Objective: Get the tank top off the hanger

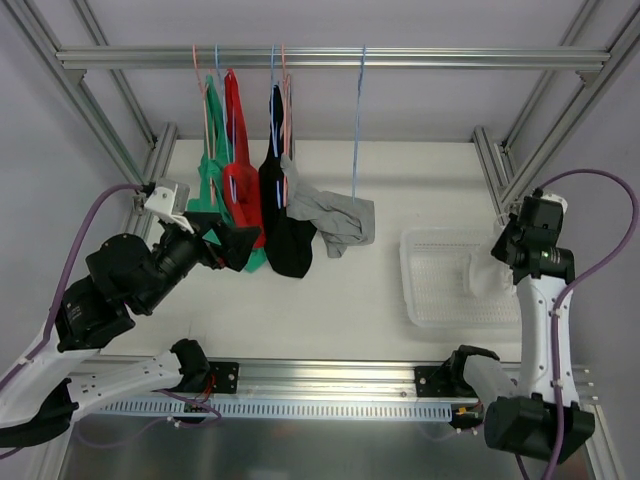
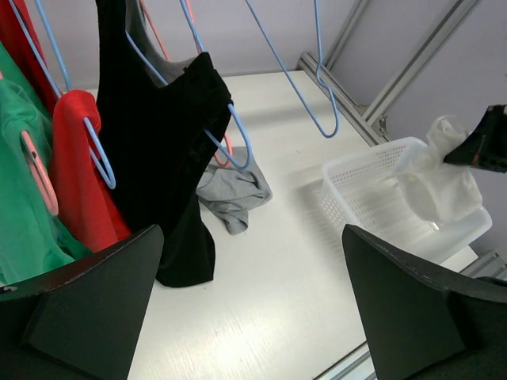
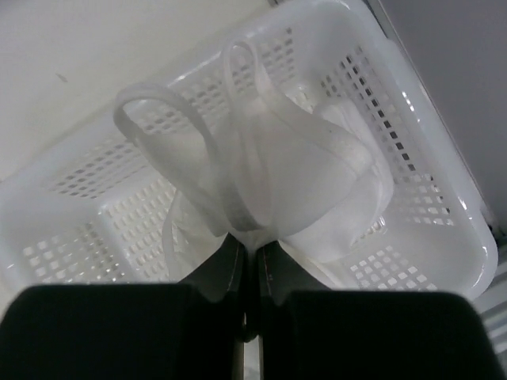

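Note:
A white tank top point(image 3: 293, 166) hangs bunched from my right gripper point(image 3: 252, 241), which is shut on its fabric just above the white basket point(image 3: 428, 158). From above, the same tank top point(image 1: 487, 276) dangles over the basket's right half under the right gripper point(image 1: 507, 262). A bare blue hanger point(image 1: 357, 120) hangs from the rail with nothing on it. My left gripper point(image 2: 253, 317) is open and holds nothing, high beside the hanging clothes. Its fingers point(image 2: 87, 301) stand wide apart.
Green point(image 1: 212, 175), red point(image 1: 238, 170) and black point(image 1: 283, 215) tops hang on hangers from the top rail point(image 1: 330, 58). A grey garment point(image 1: 335, 215) lies on the table by the black one. Frame posts stand at both back corners.

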{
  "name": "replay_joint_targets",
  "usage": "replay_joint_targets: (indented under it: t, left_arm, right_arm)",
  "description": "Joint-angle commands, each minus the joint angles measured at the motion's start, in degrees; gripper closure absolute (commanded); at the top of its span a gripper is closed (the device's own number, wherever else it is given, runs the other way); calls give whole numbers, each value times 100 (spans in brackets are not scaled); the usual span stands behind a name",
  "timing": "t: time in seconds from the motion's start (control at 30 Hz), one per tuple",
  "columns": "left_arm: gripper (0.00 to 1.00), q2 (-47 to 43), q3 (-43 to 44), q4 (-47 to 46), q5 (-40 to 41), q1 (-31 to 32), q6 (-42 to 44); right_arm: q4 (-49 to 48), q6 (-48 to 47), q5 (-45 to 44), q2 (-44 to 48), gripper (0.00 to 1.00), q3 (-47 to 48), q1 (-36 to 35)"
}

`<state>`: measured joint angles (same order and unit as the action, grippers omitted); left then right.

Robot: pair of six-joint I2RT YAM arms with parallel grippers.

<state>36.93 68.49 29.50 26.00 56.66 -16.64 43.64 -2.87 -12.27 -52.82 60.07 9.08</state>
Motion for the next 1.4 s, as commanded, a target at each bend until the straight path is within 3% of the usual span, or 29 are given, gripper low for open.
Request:
replay_joint_targets:
  t: [0.0, 0.03, 0.07, 0.1, 0.13, 0.17, 0.33, 0.43, 0.47, 0.57, 0.7, 0.8, 1.0, 1.37]
  left_arm:
    - [1, 323, 594, 284, 81, 46, 118]
    - [1, 515, 848, 372, 98, 46, 118]
    - [1, 613, 981, 529, 124, 46, 118]
    - [1, 718, 1104, 600, 220, 38, 109]
    - [1, 919, 1384, 671, 300, 46, 100]
    - [1, 1035, 1552, 837, 396, 46, 100]
    - [1, 2061, 2640, 1005, 941, 38, 319]
    - [1, 2860, 3352, 1005, 951, -23, 591]
    - [1, 3055, 3547, 1014, 951, -50, 662]
    - [1, 3768, 4171, 1014, 1135, -277, 829]
    - [14, 4418, 4812, 1006, 881, -551, 934]
    - [17, 4928, 5304, 1006, 1003, -717, 1023]
    - [17, 5772, 5991, 1023, 777, -1192, 1067]
    - [26, 6520, 6238, 1006, 353, -1834, 996]
  right_arm:
    - [-540, 270, 76, -509, 99, -277, 471]
    - [-549, 513, 15, -684, 65, -303, 611]
    - [-523, 629, -194, -703, 40, -338, 630]
    - [-506, 700, -205, -678, 27, -382, 621]
    - [-558, 814, -188, -442, 5, -426, 621]
    - [-593, 841, -75, -283, 1, -461, 621]
    - [-786, 815, 1057, 675, 1, -435, 533]
    - [-1285, 1139, 2725, 1211, 1, -662, 533]
    - [-1479, 1262, 3748, 1360, 1, -751, 533]
    - [-1789, 1535, 4662, 1423, 0, -866, 533]
    - [-1788, 1658, 4857, 1633, 0, -936, 533]
    - [-1789, 1659, 4918, 1722, 0, -980, 533]
    - [-1797, 1650, 5094, 1784, 1, -998, 524]
    - [-1850, 1676, 5130, 1775, 1, -971, 498]
